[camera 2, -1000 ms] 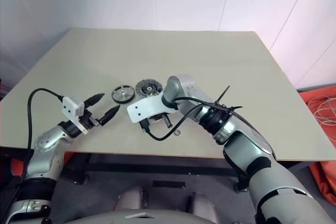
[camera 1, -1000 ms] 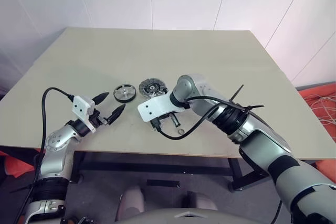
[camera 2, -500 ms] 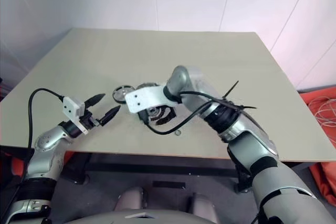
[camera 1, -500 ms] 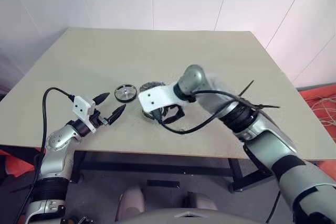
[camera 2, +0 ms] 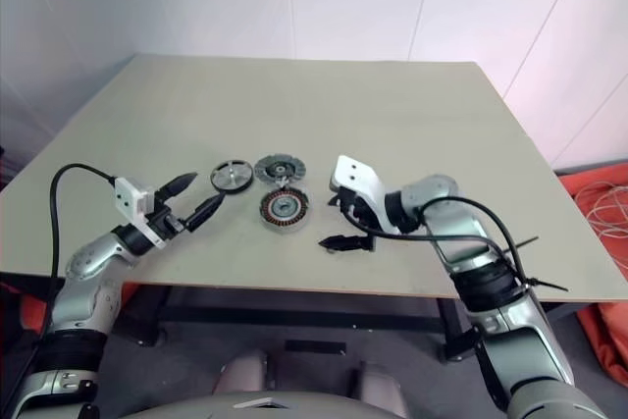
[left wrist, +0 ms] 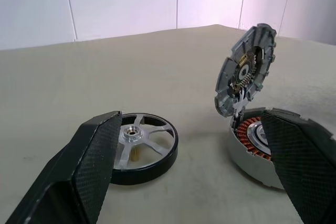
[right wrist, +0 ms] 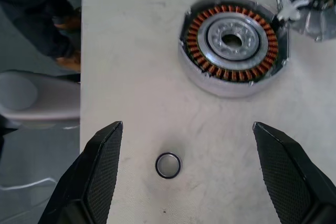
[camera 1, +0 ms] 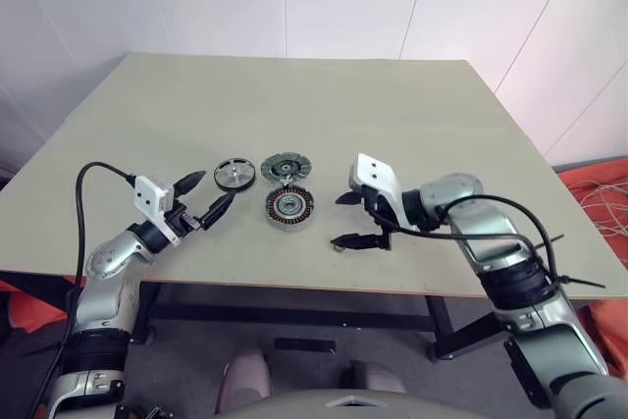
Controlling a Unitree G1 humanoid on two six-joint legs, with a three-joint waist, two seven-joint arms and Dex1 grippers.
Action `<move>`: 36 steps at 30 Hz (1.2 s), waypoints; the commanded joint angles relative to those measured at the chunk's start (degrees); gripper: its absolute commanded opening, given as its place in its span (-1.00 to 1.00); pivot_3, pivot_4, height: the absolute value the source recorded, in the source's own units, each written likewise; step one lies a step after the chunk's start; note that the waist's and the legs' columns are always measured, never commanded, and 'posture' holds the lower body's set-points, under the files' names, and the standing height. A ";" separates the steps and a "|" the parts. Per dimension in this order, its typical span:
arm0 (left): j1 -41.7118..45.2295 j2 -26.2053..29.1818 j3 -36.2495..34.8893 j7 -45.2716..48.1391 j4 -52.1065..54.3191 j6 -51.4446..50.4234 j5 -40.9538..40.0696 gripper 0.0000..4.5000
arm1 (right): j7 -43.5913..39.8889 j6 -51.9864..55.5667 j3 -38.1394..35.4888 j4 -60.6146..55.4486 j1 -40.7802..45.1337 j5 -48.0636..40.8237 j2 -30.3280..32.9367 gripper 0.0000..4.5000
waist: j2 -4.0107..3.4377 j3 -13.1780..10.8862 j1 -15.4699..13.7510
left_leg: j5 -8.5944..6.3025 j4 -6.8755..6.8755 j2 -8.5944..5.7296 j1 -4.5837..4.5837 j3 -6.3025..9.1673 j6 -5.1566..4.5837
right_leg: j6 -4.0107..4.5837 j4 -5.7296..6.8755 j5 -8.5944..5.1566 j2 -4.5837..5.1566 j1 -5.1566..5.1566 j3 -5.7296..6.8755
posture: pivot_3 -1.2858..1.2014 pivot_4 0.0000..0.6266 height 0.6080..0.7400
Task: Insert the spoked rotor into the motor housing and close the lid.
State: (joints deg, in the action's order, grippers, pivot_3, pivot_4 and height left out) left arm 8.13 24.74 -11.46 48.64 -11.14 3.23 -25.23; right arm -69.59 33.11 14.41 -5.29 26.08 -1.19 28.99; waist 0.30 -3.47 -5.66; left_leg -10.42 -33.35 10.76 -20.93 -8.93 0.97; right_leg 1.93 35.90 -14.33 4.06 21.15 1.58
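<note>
With both pincers — left [camera 1: 210,195] and right [camera 1: 353,219] — spread and empty, we judge the next step is lifting the rotor [camera 1: 286,166], lying flat beside the housing [camera 1: 288,208], to seat it.

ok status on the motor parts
Left gripper, right gripper open, empty. Black-rimmed silver-spoked wheel lies beside copper-wound silver housing, not inserted. Small black ring loose nearby.

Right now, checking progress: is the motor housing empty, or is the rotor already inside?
Empty: the motor housing shows bare copper windings around its silver centre; the spoked rotor is outside it.
</note>
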 commanded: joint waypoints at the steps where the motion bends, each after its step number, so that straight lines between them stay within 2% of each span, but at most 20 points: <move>1: 0.84 1.13 -1.17 1.12 0.50 0.14 -0.78 1.00 | 2.54 -5.41 0.06 0.55 -0.64 -0.84 0.08 0.99 | 0.00 0.00 0.12 | 0.00 0.00 0.01 0.02 0.00 0.00 | 0.00 0.00 0.00 0.00 -0.01 0.00 | 0.03 -1.00 1.00; 5: 0.41 1.45 -1.37 1.84 1.37 0.06 -1.00 1.00 | 4.11 -9.97 1.91 3.59 -2.34 0.04 0.32 0.99 | 0.00 0.00 0.07 | 0.00 0.00 0.00 0.01 0.01 0.00 | 0.00 -0.02 0.00 0.00 -0.01 0.01 | 0.03 -1.00 1.00; 16: -4.48 2.98 -0.09 7.04 5.24 -3.89 -3.40 1.00 | 4.08 -13.77 4.24 7.59 -3.65 0.24 1.43 0.99 | 0.00 0.00 0.09 | -0.02 0.00 0.02 0.01 0.00 -0.05 | 0.00 -0.05 0.00 0.00 -0.04 0.02 | 0.03 -1.00 1.00; 25: -5.33 2.43 -0.31 6.48 5.85 -3.45 -2.81 1.00 | 4.68 -15.29 5.49 10.92 -3.99 1.29 2.08 0.99 | 0.00 0.00 0.09 | -0.02 0.00 0.01 0.05 0.00 -0.05 | 0.00 -0.07 0.00 0.00 -0.09 0.02 | 0.03 -1.00 1.00; 28: -4.80 2.46 -0.50 6.15 5.58 -3.07 -2.57 1.00 | 4.33 -15.14 5.32 11.32 -3.96 0.92 2.37 0.73 | 0.00 0.01 0.09 | -0.02 0.00 0.01 0.16 0.00 -0.05 | 0.00 -0.07 0.00 0.00 -0.18 0.01 | 0.03 -1.00 1.00; 32: -4.37 2.46 -0.48 5.83 5.34 -2.77 -2.47 1.00 | 4.15 -14.82 5.02 11.13 -3.89 0.49 2.82 0.10 | 0.00 0.01 0.06 | -0.02 0.01 0.01 0.39 0.00 -0.05 | -0.01 -0.07 -0.01 0.00 -0.39 0.01 | 0.03 -1.00 1.00; 36: -4.18 2.39 -0.43 5.54 5.20 -2.59 -2.37 1.00 | 4.11 -14.48 4.98 10.93 -4.04 0.35 3.33 -0.42 | -0.01 0.00 0.06 | -0.02 0.01 0.01 0.51 0.00 -0.05 | -0.02 -0.07 -0.01 0.01 -0.50 0.00 | 0.03 -1.00 1.00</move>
State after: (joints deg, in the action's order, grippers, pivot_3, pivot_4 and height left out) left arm 2.66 26.99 -11.20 54.45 -7.40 -0.44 -27.58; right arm -65.97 18.16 20.28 5.34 21.75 -0.84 31.16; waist 0.29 -3.47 -5.60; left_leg -10.44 -33.33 10.77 -20.38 -8.93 0.92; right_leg 1.91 35.83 -14.34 4.07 20.63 1.58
